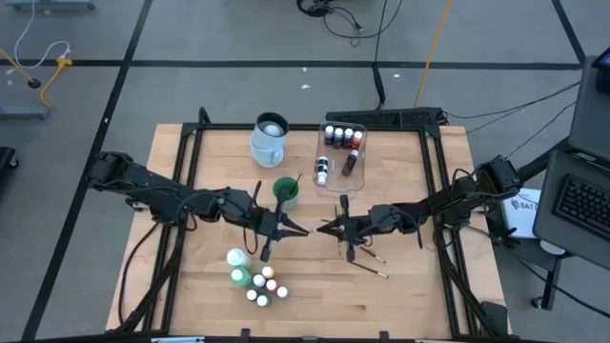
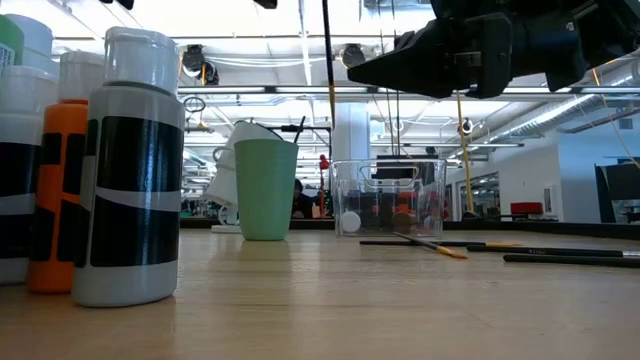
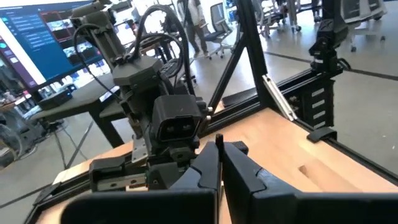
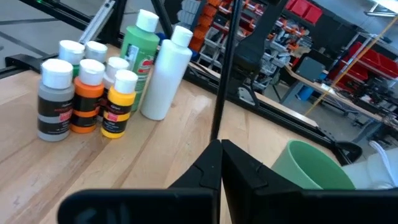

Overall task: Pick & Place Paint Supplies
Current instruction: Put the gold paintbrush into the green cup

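Table centre: left gripper is clamped tight on a thin brush hanging upright | right gripper is closed, empty, also at table centre | advised: brush is kept vertical, carried to green cup at 12 o'clock, lowered inside before release.

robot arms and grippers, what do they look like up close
Both arms are dark, near-black jointed links with black cables trailing along them. The left gripper and right gripper end in two flat, matte black tapered fingers. The left wrist view shows a blocky black wrist housing with looped cables.
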